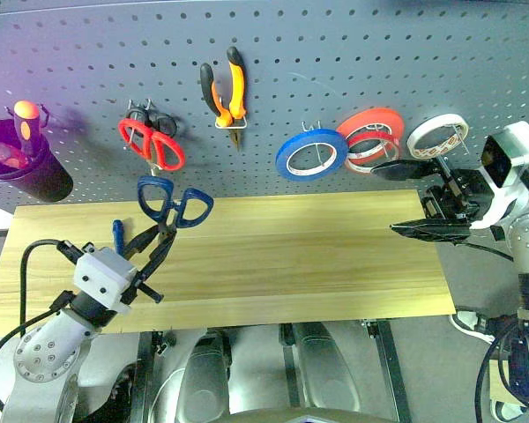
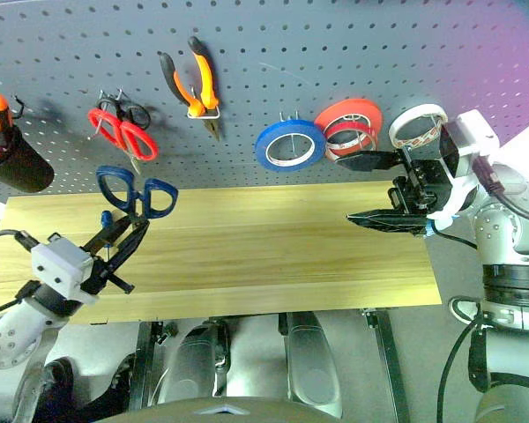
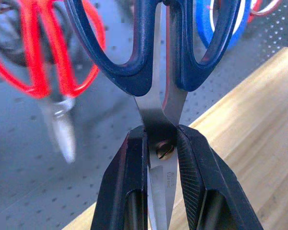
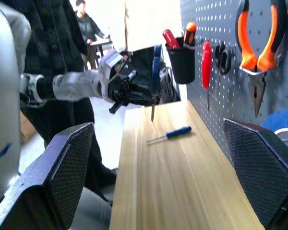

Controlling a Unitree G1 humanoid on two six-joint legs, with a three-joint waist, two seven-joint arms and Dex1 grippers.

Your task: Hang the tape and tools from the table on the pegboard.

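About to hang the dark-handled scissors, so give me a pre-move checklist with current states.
1. Left pincer shut on the dark-handled scissors at the pivot: ok.
2. Scissors' handle loops up, facing the pegboard: ok.
3. Free hook for the loops: cannot tell.
4. Right pincer open, off to the side by the tape rolls: ok.
5. Blue tape and pliers hung: ok.
6. Blue-handled screwdriver hung: not ok, it lies on the table.
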